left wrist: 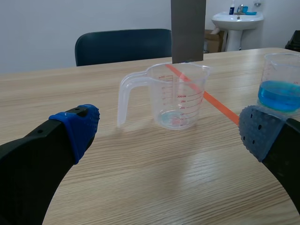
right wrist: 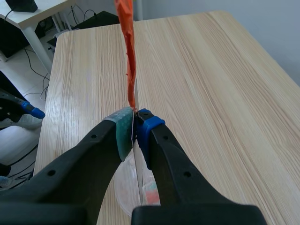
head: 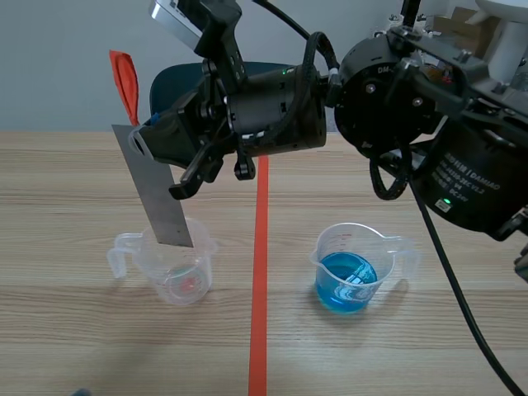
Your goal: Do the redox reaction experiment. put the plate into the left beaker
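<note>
A long grey metal plate (head: 161, 194) with an orange tape tab (head: 124, 81) hangs tilted over the left beaker (head: 177, 272). That beaker is clear plastic with a trace of reddish residue at its bottom. The plate's lower edge sits about level with its rim. My right gripper (head: 142, 142), on the arm reaching across from the right, is shut on the plate's top end. In the right wrist view the gripper (right wrist: 135, 126) pinches the plate edge-on below the tab (right wrist: 127, 51). My left gripper (left wrist: 168, 131) is held open above the table, facing the beaker (left wrist: 176, 96) and the plate (left wrist: 188, 30).
A second beaker (head: 355, 268) with blue liquid stands right of the orange-red tape line (head: 259, 313). A dark blue chair (left wrist: 124, 44) is behind the far table edge. The right arm's bulky body (head: 412, 91) hangs over the table's middle and right.
</note>
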